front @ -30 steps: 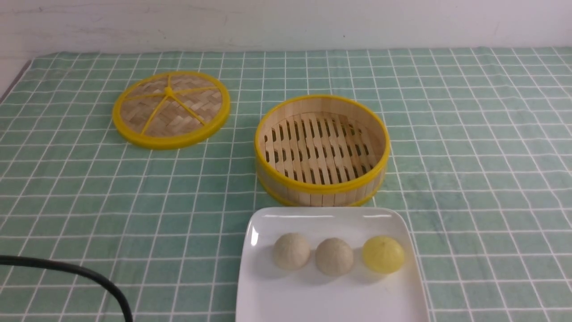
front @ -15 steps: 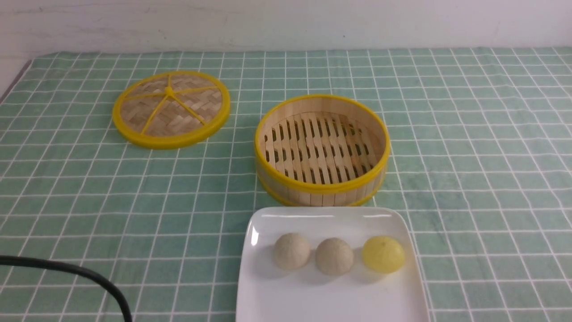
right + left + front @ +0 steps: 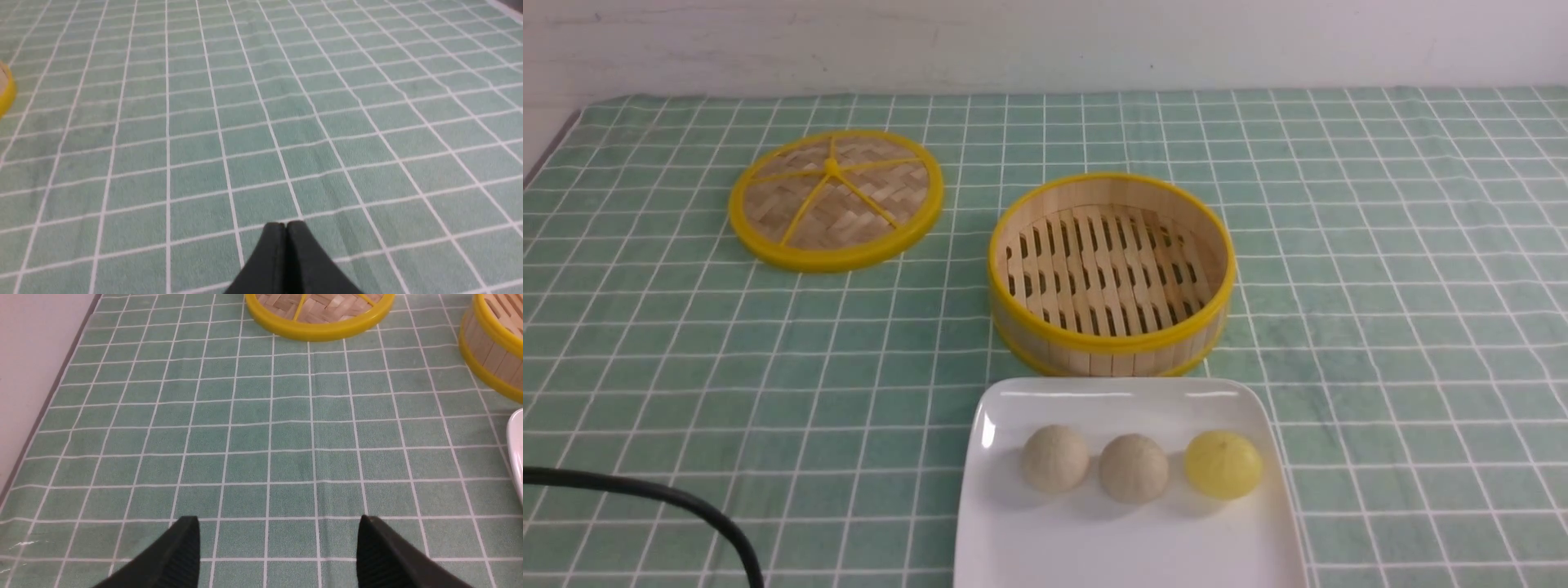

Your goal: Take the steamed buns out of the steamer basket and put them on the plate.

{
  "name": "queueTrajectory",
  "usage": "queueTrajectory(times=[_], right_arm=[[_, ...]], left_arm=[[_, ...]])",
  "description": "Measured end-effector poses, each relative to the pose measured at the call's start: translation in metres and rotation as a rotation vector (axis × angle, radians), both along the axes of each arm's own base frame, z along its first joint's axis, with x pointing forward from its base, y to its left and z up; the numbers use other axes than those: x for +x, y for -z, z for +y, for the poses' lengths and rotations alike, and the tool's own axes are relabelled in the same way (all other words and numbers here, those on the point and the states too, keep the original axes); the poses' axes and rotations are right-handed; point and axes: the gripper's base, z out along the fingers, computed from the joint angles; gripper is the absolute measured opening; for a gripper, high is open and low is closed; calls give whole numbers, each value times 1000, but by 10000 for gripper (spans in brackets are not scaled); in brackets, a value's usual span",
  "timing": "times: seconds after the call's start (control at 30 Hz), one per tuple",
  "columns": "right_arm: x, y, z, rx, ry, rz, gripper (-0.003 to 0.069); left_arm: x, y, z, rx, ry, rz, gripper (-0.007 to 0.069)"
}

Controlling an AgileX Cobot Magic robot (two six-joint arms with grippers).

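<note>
Three steamed buns lie in a row on the white square plate (image 3: pixel 1013 539) at the front: two beige ones (image 3: pixel 1055 458) (image 3: pixel 1134 468) and a pale yellow one (image 3: pixel 1223 465). Behind the plate stands the bamboo steamer basket (image 3: pixel 1111 273) with nothing on its slatted floor; part of its wall (image 3: pixel 492 347) and the plate's edge (image 3: pixel 515 449) show in the left wrist view. My left gripper (image 3: pixel 278 526) hangs open over bare cloth, left of the plate. My right gripper (image 3: pixel 286 224) is shut with nothing in it, over bare cloth right of the basket. Neither gripper shows in the front view.
The flat woven lid (image 3: pixel 836 198) with yellow rim lies at the back left, its edge (image 3: pixel 322 330) also in the left wrist view. A black cable (image 3: pixel 670 502) curves across the front left corner. The table's left edge (image 3: pixel 53 392) runs along the green checked cloth.
</note>
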Motion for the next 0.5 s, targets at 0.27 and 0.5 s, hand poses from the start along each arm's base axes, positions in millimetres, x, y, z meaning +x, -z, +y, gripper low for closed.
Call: queueTrajectory(times=[0.27, 0.5], right_arm=[[2, 8, 0, -13, -6, -2, 13], [2, 8, 0, -22, -8, -14, 18]], left_arm=[[0, 0, 0, 0, 0, 0, 512], [0, 0, 0, 0, 0, 0, 512]])
